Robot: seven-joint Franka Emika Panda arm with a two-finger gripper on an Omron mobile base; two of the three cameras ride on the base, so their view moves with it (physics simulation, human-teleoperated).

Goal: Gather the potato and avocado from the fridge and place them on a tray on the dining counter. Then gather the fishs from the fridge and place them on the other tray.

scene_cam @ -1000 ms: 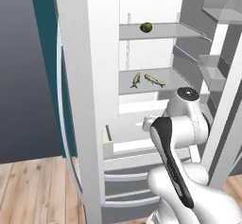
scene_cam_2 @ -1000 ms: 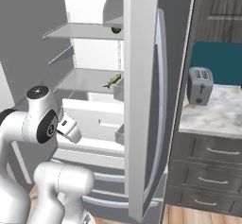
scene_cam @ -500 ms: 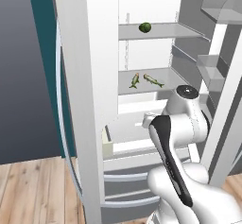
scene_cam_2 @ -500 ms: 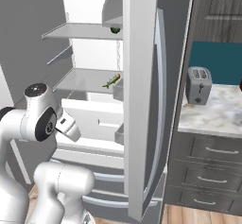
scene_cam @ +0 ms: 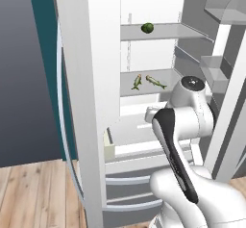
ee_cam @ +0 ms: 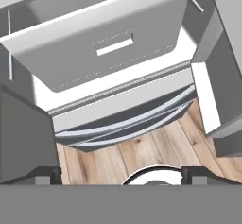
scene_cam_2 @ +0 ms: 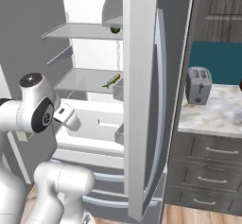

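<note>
Nearest the base, the white arm rises with its elbow folded in front of the open fridge, whose 2 upper doors stand swung wide. At the arm's end the pincer points down toward the wooden floor; its 2 dark fingertips sit far apart at the edges of the hand view, so it is spread fully and holds nothing. Just beyond the fingertips, in that same view, lie the curved handles of the lower drawers and, above them, a white crisper drawer with a slot grip.

Farther in, on the middle shelf, the 2 fishs lie side by side, close but apart, near the shelf's front; from the right base view 1 of them shows beside the door edge. Higher and deeper, on the top shelf, the avocado sits alone, dark green and round; it also peeps out by the door edge in the right base view.

Off to the right of the fridge, a toaster stands on a marbled tabletop over dark drawers.
</note>
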